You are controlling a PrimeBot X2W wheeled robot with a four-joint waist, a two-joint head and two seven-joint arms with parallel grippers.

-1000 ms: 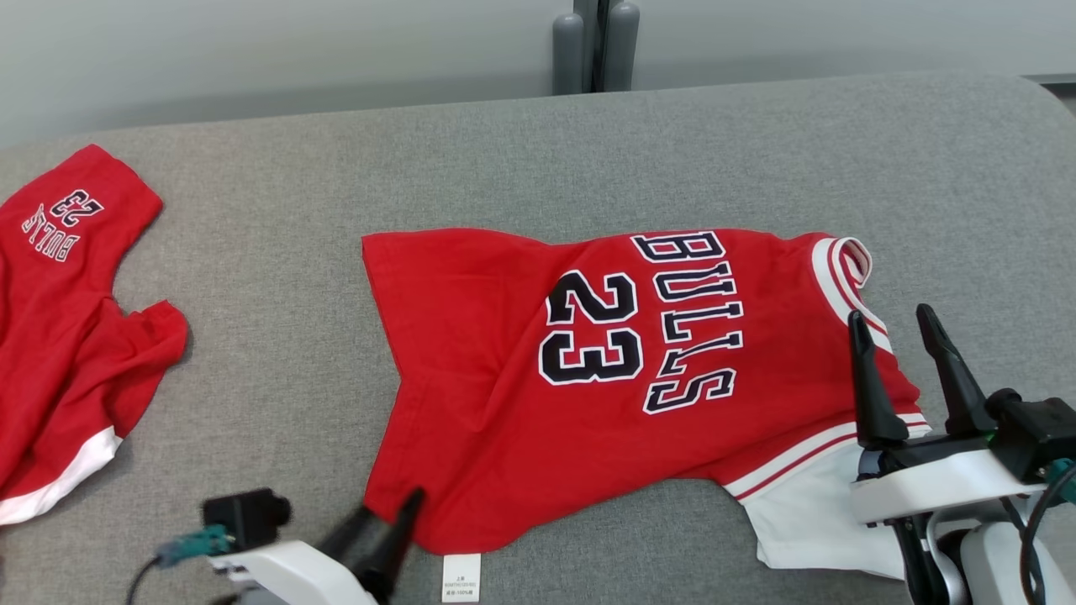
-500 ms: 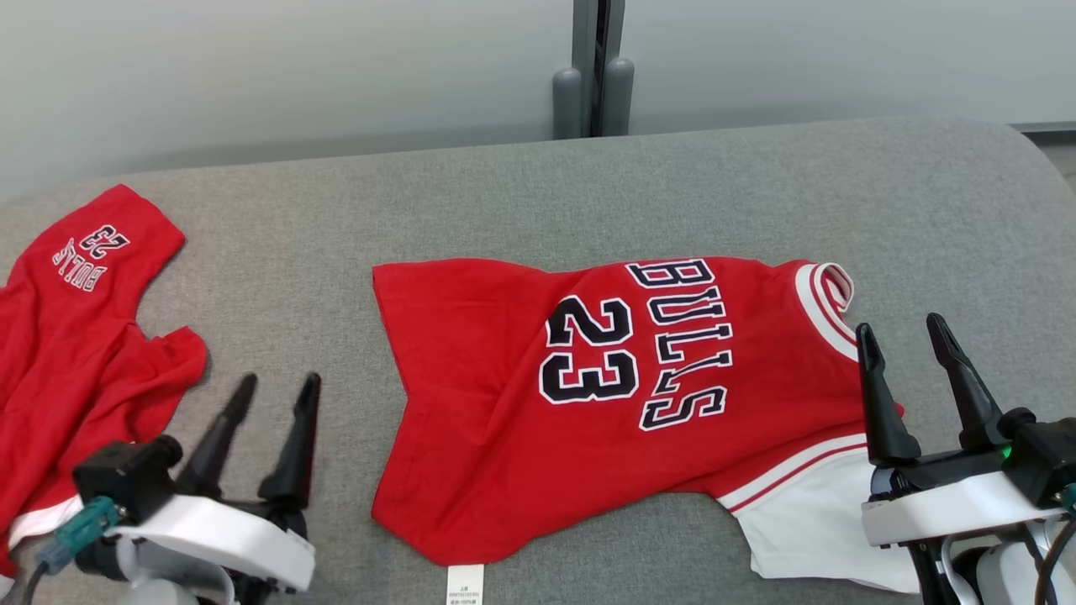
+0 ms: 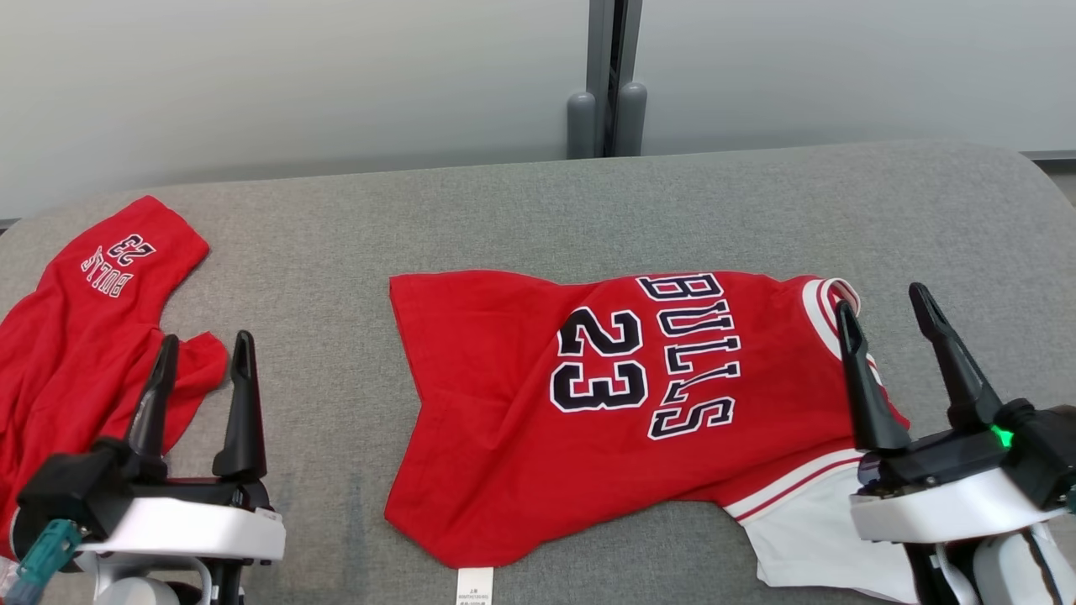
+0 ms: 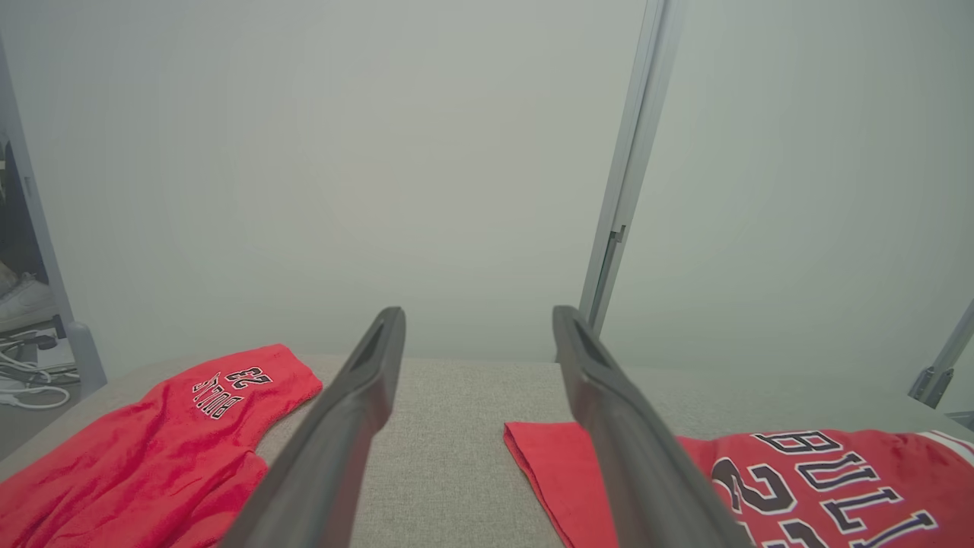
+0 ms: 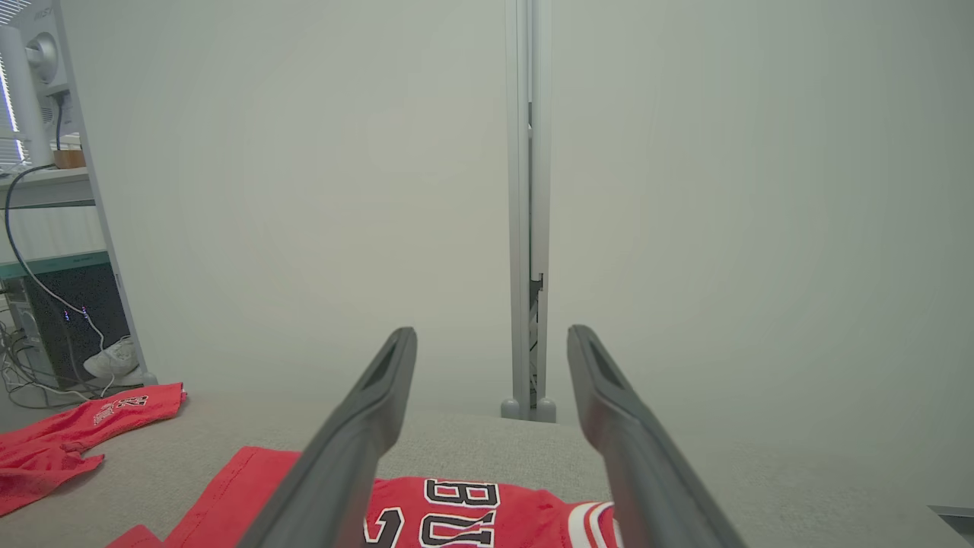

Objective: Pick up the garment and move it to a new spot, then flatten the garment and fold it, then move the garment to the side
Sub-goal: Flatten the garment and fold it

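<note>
red jersey (image 3: 588, 378), part-folded, lay mid table (image 3: 336, 252); left end effector (image 3: 206, 339) and right end effector (image 3: 878, 300) flanked it, fingers apart, empty, seemingly ready to lift.

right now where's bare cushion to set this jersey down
Bare grey cushion: the wide back strip between both garments and the wall, and the gap between the Bulls jersey and the left red garment. Crowded: front right, around the right gripper.

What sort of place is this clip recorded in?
Probably a lab or office test area, not a home: a grey padded bench stands against pale partition panels, with a computer tower and loose cables off to one side.
</note>
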